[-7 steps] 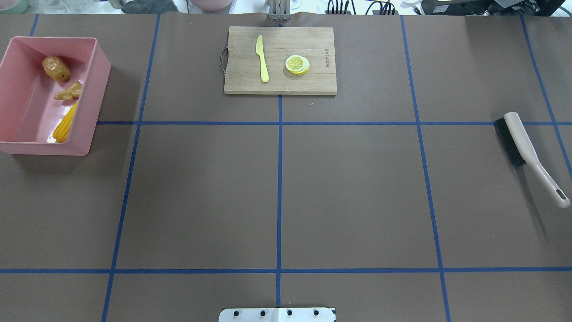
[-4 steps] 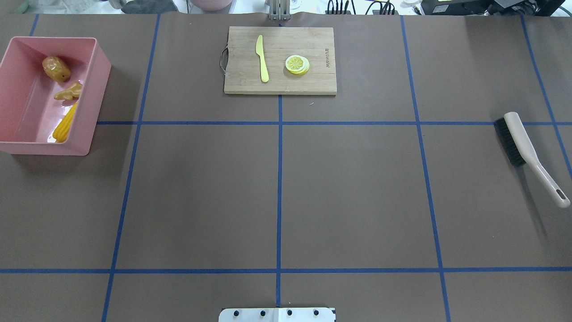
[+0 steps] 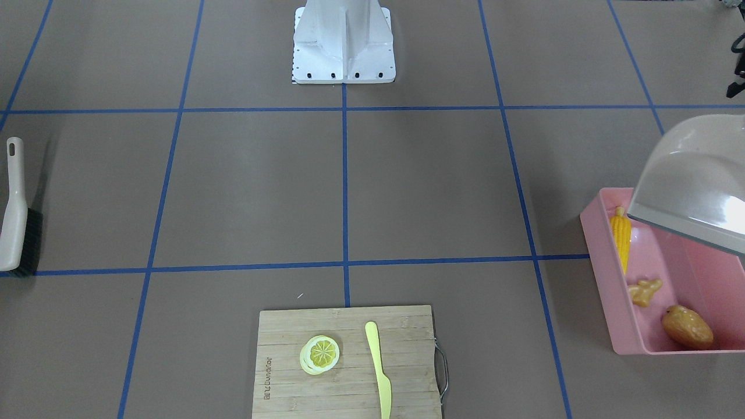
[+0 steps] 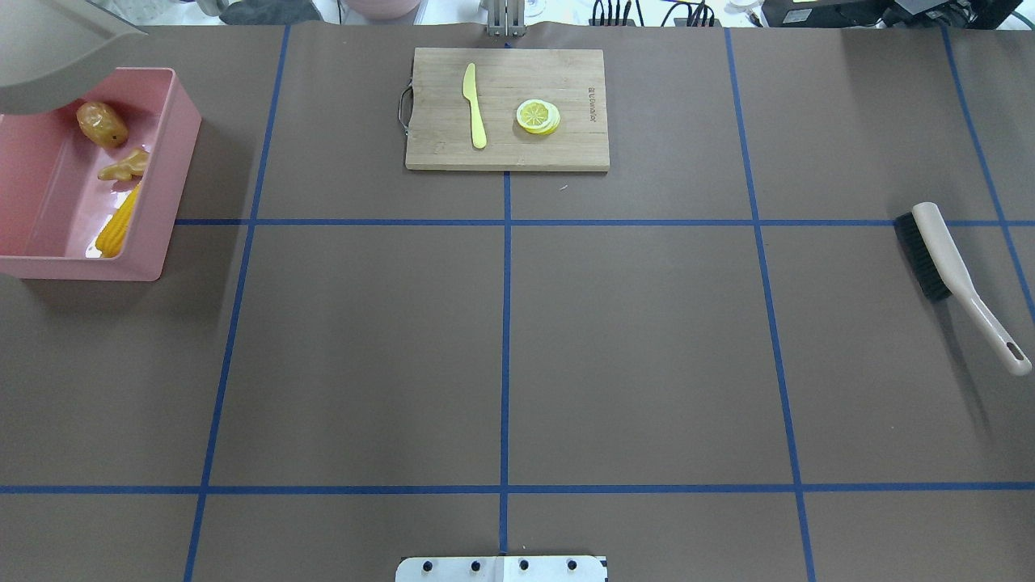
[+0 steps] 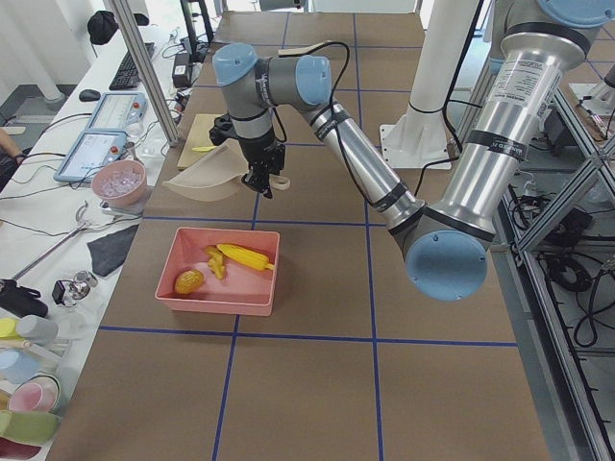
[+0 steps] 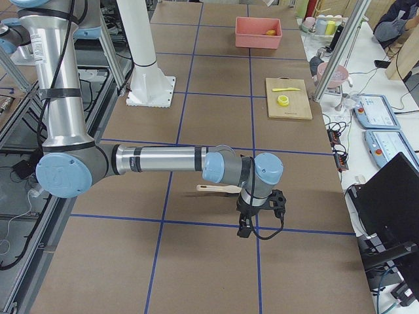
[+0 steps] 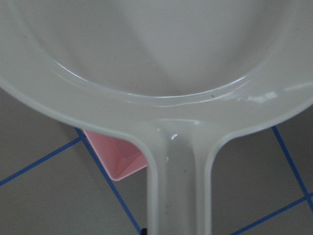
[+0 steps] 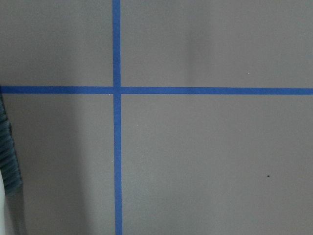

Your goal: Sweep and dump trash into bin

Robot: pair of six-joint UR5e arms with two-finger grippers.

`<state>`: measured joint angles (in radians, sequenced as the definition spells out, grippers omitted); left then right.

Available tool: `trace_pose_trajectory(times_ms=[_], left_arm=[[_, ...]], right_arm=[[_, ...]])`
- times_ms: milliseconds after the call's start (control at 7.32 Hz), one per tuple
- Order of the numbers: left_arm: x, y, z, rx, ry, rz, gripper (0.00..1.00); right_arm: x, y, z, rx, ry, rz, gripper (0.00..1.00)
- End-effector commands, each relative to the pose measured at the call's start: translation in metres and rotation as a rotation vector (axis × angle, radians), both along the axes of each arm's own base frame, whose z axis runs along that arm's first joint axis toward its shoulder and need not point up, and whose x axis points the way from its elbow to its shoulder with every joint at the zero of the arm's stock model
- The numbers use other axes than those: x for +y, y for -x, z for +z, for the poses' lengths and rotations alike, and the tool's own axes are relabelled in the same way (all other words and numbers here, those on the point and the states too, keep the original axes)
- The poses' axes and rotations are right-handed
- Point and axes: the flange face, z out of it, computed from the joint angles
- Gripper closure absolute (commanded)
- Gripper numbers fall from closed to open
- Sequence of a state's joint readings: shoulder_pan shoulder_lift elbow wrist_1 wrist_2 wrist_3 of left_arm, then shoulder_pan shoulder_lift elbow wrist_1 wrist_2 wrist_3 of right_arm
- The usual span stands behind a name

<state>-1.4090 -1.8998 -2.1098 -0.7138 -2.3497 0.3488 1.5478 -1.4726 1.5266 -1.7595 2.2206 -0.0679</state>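
Observation:
The pink bin [image 4: 174, 162] stands at the table's far left. In it lie the brown potato [image 4: 102, 124], the tan ginger root [image 4: 123, 166] and the yellow corn cob [image 4: 118, 226]. They also show in the front view: corn [image 3: 620, 235], ginger [image 3: 643, 291], potato [image 3: 687, 327]. My left gripper [image 5: 261, 181] holds the beige dustpan [image 4: 48, 56] by its handle [image 7: 178, 186], tilted in the air over the bin's far end. My right gripper [image 6: 250, 227] hangs low over the table beside the brush [image 4: 958, 275]; it is open.
A wooden cutting board [image 4: 507, 137] at the back middle carries a yellow knife [image 4: 475, 105] and a lemon slice [image 4: 538, 115]. The brush's black bristles [image 8: 7, 156] show at the right wrist view's left edge. The robot's base [image 3: 343, 41] stands at the near middle.
The dustpan has come into the overhead view at the top left, over the bin's far corner. The three toy foods in the bin have not moved.

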Motion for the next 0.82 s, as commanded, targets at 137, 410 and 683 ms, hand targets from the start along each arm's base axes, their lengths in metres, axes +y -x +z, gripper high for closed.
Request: trace_pose_trajectory(times_ms=[137,410,683], left_arm=[[0.033,-0.057,-0.013,0.036,0.004,0.037,1.0],[0.05,-0.096,0.0,0.071,-0.108,0.127,1.0],[0.065,-0.14,0.006,0.112,-0.217,0.233,1.0]], right_arm=[[-0.002,0.002,-0.003,-0.021,-0.022,-0.001,0.0],[0.005,0.001,0.001,-0.024,-0.134,0.0,0.0],[0.007,0.006,0.001,-0.022,-0.149,-0.017,0.0]])
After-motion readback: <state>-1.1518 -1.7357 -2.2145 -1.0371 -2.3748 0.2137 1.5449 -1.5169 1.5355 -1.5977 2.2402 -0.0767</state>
